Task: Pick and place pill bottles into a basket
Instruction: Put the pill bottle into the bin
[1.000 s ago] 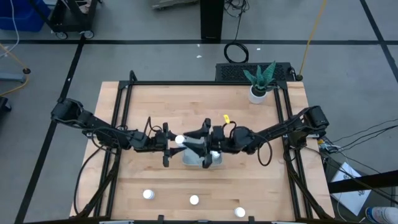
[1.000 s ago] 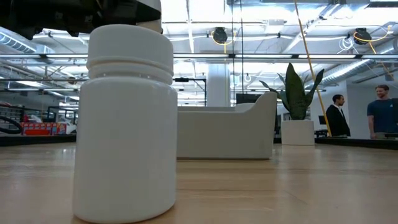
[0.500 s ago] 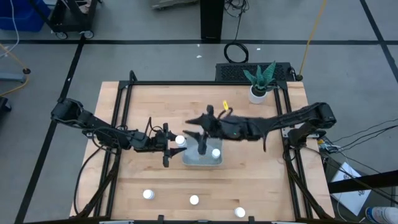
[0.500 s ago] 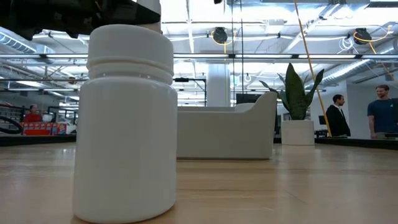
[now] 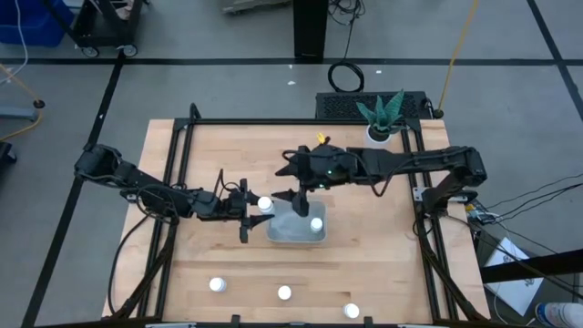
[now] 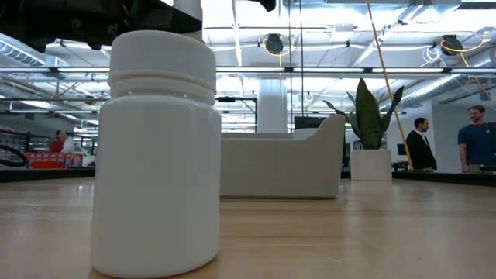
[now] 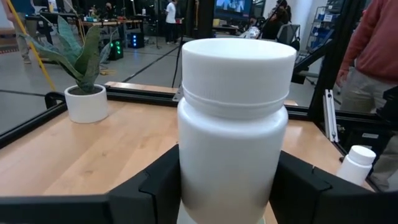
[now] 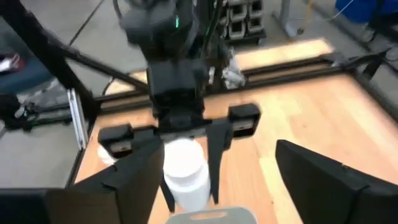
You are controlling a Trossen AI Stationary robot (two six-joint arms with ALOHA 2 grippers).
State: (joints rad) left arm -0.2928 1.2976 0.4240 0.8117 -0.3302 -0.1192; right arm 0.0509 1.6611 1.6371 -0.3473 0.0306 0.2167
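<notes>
My left gripper (image 5: pixel 253 210) is shut on a white pill bottle (image 5: pixel 264 204) beside the left wall of the pale basket (image 5: pixel 290 235). Another pill bottle (image 5: pixel 316 223) stands upright inside the basket. My right gripper (image 5: pixel 293 193) hangs open and empty above the basket's far side; in its wrist view its two fingers (image 8: pixel 130 177) frame the left gripper and the held bottle (image 8: pixel 183 171). Three more pill bottles (image 5: pixel 217 284) (image 5: pixel 284 293) (image 5: pixel 352 311) stand on their bases near the table's front edge; one (image 6: pixel 155 155) fills the low view. My left gripper pinches the bottle's lower body (image 7: pixel 186 180) between its two fingers (image 7: pixel 155 186), one on each side. The fingers come level from the table's left. The bottle stands upright in the hold, cap up, lifted clear of the table.
A white pot with a green plant (image 5: pixel 378 135) stands at the table's far right corner. Black frame rails (image 5: pixel 178 182) run along the table's left, right and far sides. People stand in the room beyond the table (image 6: pixel 473 139).
My right gripper has let go of a pill bottle, which now stands in the basket, and has drawn back toward the table's far edge. My left gripper has kept still with its bottle.
</notes>
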